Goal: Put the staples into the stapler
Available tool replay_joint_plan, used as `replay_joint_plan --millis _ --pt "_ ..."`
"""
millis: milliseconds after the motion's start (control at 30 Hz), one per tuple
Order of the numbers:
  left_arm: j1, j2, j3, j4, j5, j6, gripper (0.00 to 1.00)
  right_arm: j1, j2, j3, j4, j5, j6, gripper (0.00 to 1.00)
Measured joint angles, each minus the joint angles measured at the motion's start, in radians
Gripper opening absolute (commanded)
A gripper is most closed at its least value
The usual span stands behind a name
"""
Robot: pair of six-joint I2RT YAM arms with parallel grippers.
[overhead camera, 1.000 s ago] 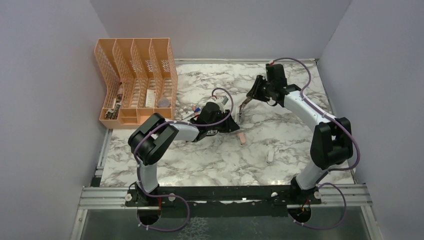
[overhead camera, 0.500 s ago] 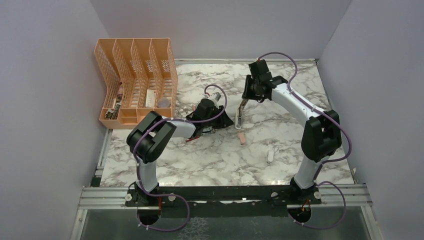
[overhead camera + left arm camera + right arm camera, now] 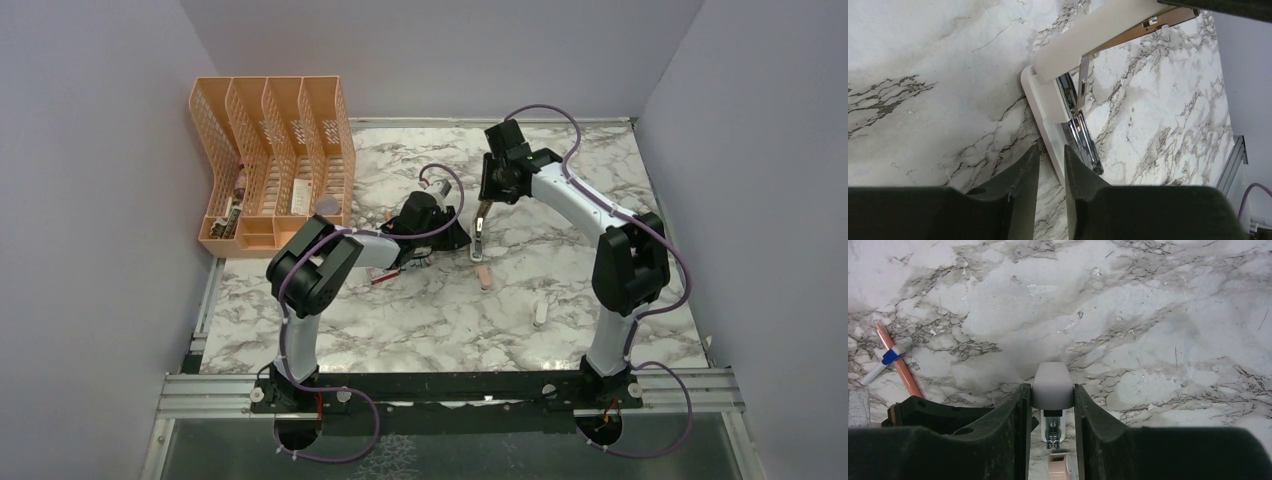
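Your stapler (image 3: 1045, 102), centre of the overhead frame, is a slim white bar hinged open, silver track showing, long axis almost top-to-bottom. Your right gripper (image 3: 1051, 390) pinches its lid; the left gripper (image 3: 1051, 149) sits nearly closed at its base, grip unclear.

Marble-pattern tabletop (image 3: 420, 320); plain lilac walls (image 3: 90, 200) on three sides; orange mesh file rack (image 3: 270, 150) at far-left corner; even light.

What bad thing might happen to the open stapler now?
The right hand pinches the stapler only by its lid's rounded tip, so the lid might slip free and snap shut. The left hand sits right by the base, so a nudge might twist the metal channel out of line.
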Motion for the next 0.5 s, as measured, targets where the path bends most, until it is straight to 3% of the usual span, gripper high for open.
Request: replay_joint_plan --millis 500 --pt "0.000 0.058 0.031 0.010 0.009 0.010 0.18 0.004 0.002 0.000 -0.010 0.000 0.000 0.26"
